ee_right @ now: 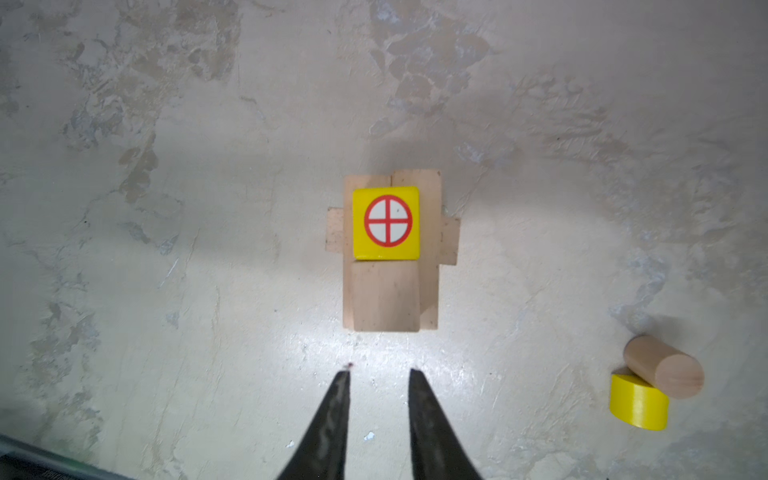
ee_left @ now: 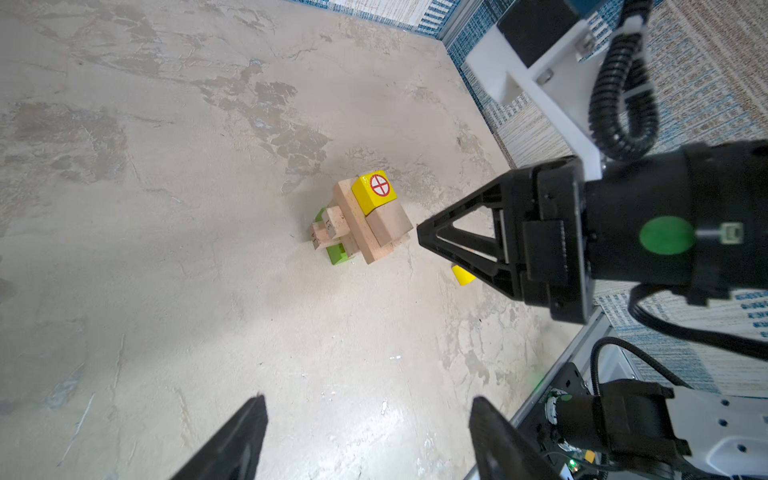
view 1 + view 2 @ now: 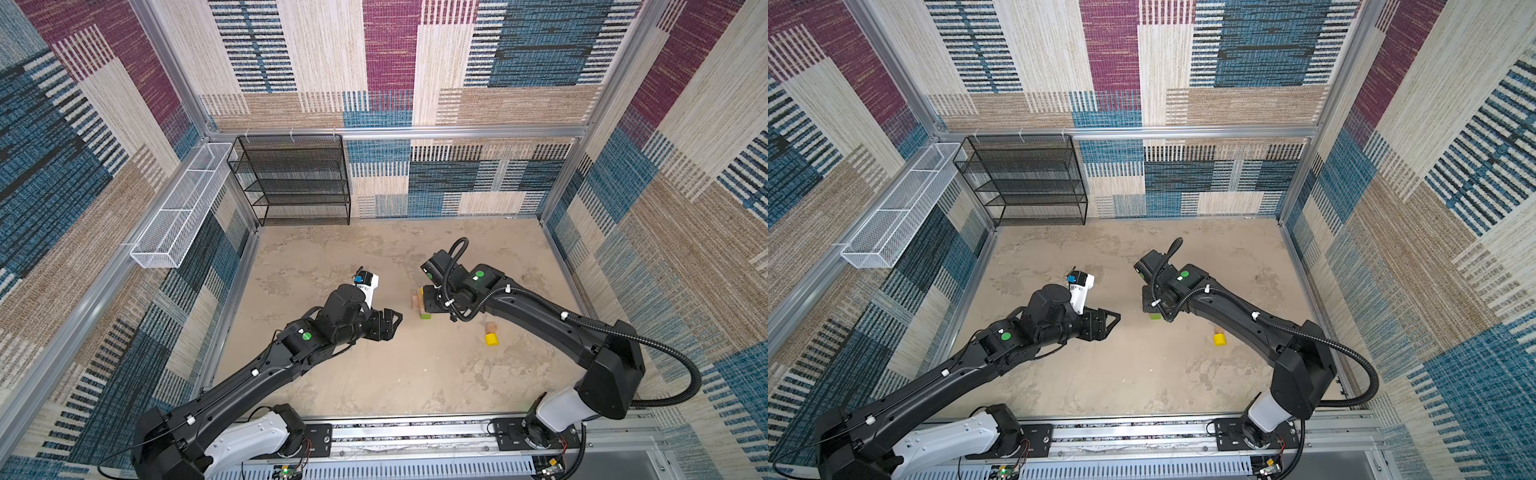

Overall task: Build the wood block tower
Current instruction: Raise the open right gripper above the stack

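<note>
The wood block tower [image 1: 384,299], topped by a yellow cube [image 1: 385,222], is shown near the middle of the tabletop [image 3: 374,374]; the right gripper [image 1: 378,372], narrowly parted and empty, is poised just beside it. The left gripper [image 2: 368,399] is spread and empty, farther off.

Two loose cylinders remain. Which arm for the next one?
Probably right. The yellow cylinder and tan cylinder lie on its side of the tower; the right gripper is empty, the left gripper is across the tower from them.
</note>
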Robot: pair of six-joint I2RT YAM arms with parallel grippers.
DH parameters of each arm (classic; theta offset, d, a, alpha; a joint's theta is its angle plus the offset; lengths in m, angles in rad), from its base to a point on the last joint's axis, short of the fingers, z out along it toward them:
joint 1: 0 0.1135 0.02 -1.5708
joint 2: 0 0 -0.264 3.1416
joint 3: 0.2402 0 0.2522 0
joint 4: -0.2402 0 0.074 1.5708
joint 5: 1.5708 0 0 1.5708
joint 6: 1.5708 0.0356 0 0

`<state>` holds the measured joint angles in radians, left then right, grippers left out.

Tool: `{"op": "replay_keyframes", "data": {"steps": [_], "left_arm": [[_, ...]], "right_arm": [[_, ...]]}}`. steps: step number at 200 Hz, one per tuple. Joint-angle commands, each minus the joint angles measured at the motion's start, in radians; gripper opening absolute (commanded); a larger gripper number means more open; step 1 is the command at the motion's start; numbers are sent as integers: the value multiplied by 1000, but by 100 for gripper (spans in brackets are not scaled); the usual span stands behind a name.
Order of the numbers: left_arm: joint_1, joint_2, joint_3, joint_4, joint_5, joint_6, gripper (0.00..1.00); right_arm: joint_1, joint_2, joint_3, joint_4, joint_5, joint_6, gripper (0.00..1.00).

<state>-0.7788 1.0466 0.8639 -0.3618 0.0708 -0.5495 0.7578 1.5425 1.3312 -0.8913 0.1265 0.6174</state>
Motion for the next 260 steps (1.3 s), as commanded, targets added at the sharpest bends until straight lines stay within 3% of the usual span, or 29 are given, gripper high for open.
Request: {"op": "replay_keyframes", "data": {"steps": [1, 47, 260], "left_arm": [[2, 2, 3, -4, -14, 13, 81], [1, 0, 2, -7, -14, 10, 81], [1, -16, -3, -14, -15, 10, 81]], "right_arm": [[-1, -11, -19, 70, -40, 21, 17], [0, 13, -38, 77, -25, 21, 11], [-2, 56, -15, 46, 10, 14, 12]]}}
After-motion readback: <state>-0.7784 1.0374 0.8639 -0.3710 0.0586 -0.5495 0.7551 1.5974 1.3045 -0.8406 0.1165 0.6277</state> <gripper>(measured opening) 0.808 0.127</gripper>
